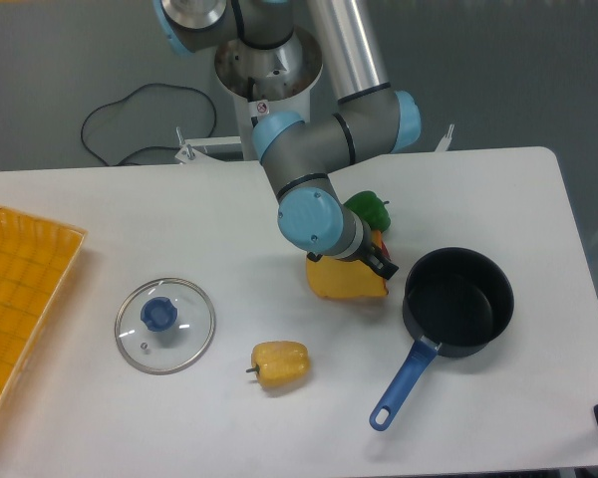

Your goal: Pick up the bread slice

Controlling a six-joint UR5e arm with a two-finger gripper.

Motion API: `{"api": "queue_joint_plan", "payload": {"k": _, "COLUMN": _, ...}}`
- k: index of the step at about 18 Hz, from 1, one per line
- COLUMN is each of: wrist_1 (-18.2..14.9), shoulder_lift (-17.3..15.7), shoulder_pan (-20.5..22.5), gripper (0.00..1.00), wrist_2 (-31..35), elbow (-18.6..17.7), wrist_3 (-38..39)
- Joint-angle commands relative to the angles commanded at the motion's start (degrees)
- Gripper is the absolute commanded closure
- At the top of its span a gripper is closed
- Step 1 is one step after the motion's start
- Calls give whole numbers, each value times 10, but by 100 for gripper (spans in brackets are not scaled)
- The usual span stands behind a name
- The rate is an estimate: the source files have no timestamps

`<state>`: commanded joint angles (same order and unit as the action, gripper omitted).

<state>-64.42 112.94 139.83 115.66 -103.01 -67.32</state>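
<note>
Arm reaching down over the bread slice beside the pot

The arm (pixel 324 149) is leaning over the white table (pixel 130 219), its wrist above the gripper (pixel 377 261), and the fingers are standing wide open, but I cannot tell whether they are holding anything. The bread slice (pixel 345 282) is lying just left of the dark pot (pixel 458 302), with a green pepper (pixel 367 208) behind it. Risk: the flat slab may be sliding away or the fingers knocking the pot.
</note>
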Motion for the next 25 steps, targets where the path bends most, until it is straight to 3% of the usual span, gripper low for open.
{"api": "queue_joint_plan", "payload": {"k": 2, "wrist_1": 0, "shoulder_lift": 0, "shoulder_pan": 0, "gripper": 1, "wrist_2": 0, "elbow": 0, "wrist_3": 0}}
{"api": "queue_joint_plan", "payload": {"k": 7, "wrist_1": 0, "shoulder_lift": 3, "shoulder_pan": 0, "gripper": 15, "wrist_2": -1, "elbow": 2, "wrist_3": 1}}
{"api": "queue_joint_plan", "payload": {"k": 10, "wrist_1": -2, "shoulder_lift": 8, "shoulder_pan": 0, "gripper": 32, "wrist_2": 0, "elbow": 11, "wrist_3": 3}}
{"api": "queue_joint_plan", "payload": {"k": 18, "wrist_1": -12, "shoulder_lift": 10, "shoulder_pan": -1, "gripper": 43, "wrist_2": -5, "elbow": 32, "wrist_3": 4}}
{"api": "queue_joint_plan", "payload": {"k": 19, "wrist_1": -20, "shoulder_lift": 10, "shoulder_pan": -1, "gripper": 58, "wrist_2": -6, "elbow": 36, "wrist_3": 14}}
{"api": "queue_joint_plan", "payload": {"k": 21, "wrist_1": -32, "shoulder_lift": 14, "shoulder_pan": -3, "gripper": 77, "wrist_2": -2, "elbow": 41, "wrist_3": 23}}
{"api": "queue_joint_plan", "payload": {"k": 23, "wrist_1": -33, "shoulder_lift": 14, "shoulder_pan": -4, "gripper": 88, "wrist_2": -2, "elbow": 43, "wrist_3": 35}}
{"api": "queue_joint_plan", "payload": {"k": 25, "wrist_1": -33, "shoulder_lift": 18, "shoulder_pan": -4, "gripper": 88, "wrist_2": -3, "elbow": 44, "wrist_3": 55}}
